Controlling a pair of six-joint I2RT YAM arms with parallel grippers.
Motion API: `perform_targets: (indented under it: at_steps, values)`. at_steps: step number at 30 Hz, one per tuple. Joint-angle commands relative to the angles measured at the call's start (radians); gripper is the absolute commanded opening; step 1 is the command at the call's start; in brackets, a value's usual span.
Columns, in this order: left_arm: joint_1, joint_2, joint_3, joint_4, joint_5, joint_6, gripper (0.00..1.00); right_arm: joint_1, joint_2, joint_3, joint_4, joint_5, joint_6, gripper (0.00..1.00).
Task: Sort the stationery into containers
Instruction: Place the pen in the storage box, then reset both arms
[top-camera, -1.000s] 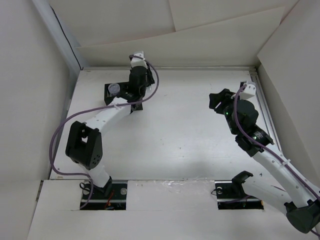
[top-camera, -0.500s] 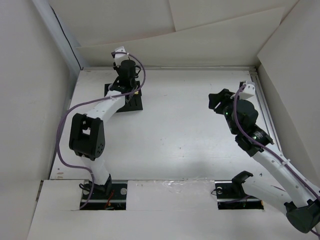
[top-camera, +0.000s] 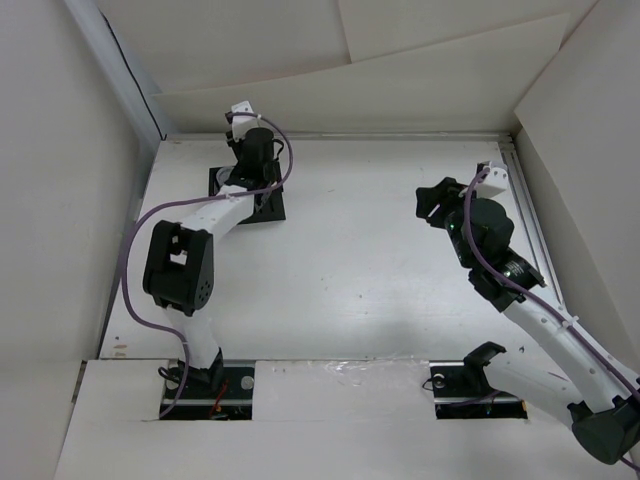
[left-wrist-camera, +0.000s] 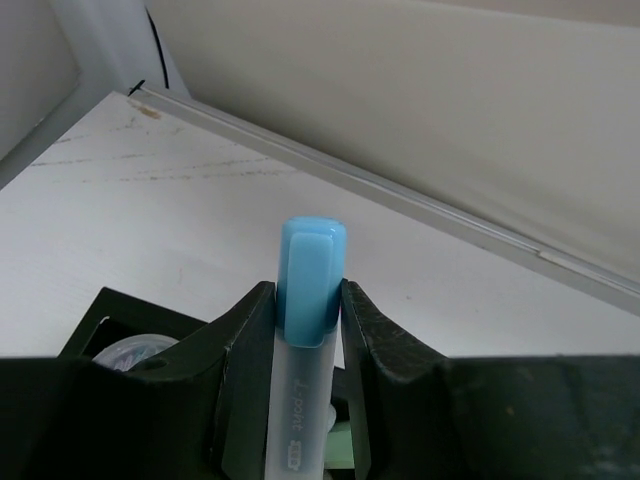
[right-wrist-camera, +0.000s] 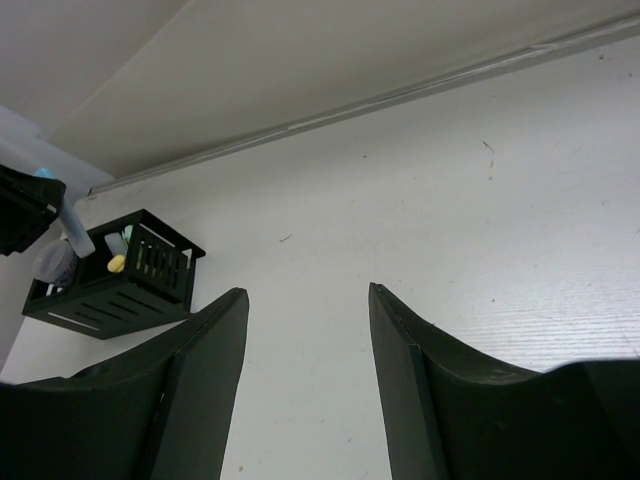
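Observation:
My left gripper (left-wrist-camera: 308, 300) is shut on a clear marker with a blue cap (left-wrist-camera: 311, 270) and holds it upright over the black organizer (left-wrist-camera: 98, 318). Inside the organizer lie a round greyish piece (left-wrist-camera: 128, 352) and a pale green stick (left-wrist-camera: 346, 452). From above, the left gripper (top-camera: 248, 178) hangs over the organizer (top-camera: 272, 208) at the table's far left. The right wrist view shows the organizer (right-wrist-camera: 110, 290) with a yellow stick (right-wrist-camera: 117, 264) standing in it. My right gripper (right-wrist-camera: 305, 295) is open with nothing between its fingers and hovers at the far right (top-camera: 432, 200).
A metal rail (left-wrist-camera: 420, 205) runs along the back wall behind the organizer. White walls close the table on the left, back and right. The right arm's elbow (top-camera: 520, 275) sits near the right wall.
The left wrist has swung left and turned, bringing the marker from the organizer's right side to above it. The right arm has barely moved.

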Motion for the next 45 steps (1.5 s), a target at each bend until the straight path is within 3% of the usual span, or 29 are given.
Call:
perform_targets:
  at_steps: [1, 9, 17, 22, 25, 29, 30, 34, 35, 40, 45]
  values:
    - [0.0, 0.0, -0.035, 0.096, -0.042, 0.029, 0.25, -0.005, -0.003, 0.011, 0.045, -0.008, 0.001, 0.58]
    - [0.0, 0.009, -0.081, 0.127, -0.033, 0.009, 0.25, -0.005, -0.003, 0.011, 0.045, -0.008, 0.001, 0.58]
    - [-0.034, -0.037, -0.127, 0.136, -0.052, 0.0, 0.37, -0.005, -0.003, 0.011, 0.045, -0.008, 0.001, 0.58]
    - [-0.045, -0.091, -0.127, 0.078, -0.068, -0.048, 0.5, -0.005, -0.003, 0.011, 0.045, -0.008, 0.001, 0.58]
    - [-0.045, -0.19, -0.137, 0.068, -0.042, -0.059, 0.66, -0.005, -0.003, 0.011, 0.045, -0.017, 0.001, 0.58]
    - [-0.045, -0.29, -0.167, 0.035, -0.006, -0.114, 0.73, -0.005, -0.003, 0.011, 0.045, -0.017, 0.001, 0.58]
    - [-0.045, -0.317, -0.177, 0.035, 0.036, -0.123, 0.99, -0.005, -0.003, 0.011, 0.045, -0.017, 0.001, 0.58]
    - [-0.045, -0.503, -0.272, -0.011, 0.111, -0.235, 0.99, -0.005, -0.003, 0.011, 0.045, -0.037, 0.001, 0.59]
    - [-0.045, -0.538, -0.303, -0.021, 0.131, -0.28, 0.99, -0.005, 0.008, 0.02, 0.045, -0.047, 0.001, 0.62]
    - [-0.045, -0.738, -0.476, -0.1, 0.198, -0.305, 0.99, -0.005, 0.075, 0.042, 0.045, -0.088, -0.013, 1.0]
    - [-0.036, -0.876, -0.477, -0.315, 0.191, -0.361, 0.99, 0.004, 0.1, 0.051, 0.045, -0.11, -0.013, 1.0]
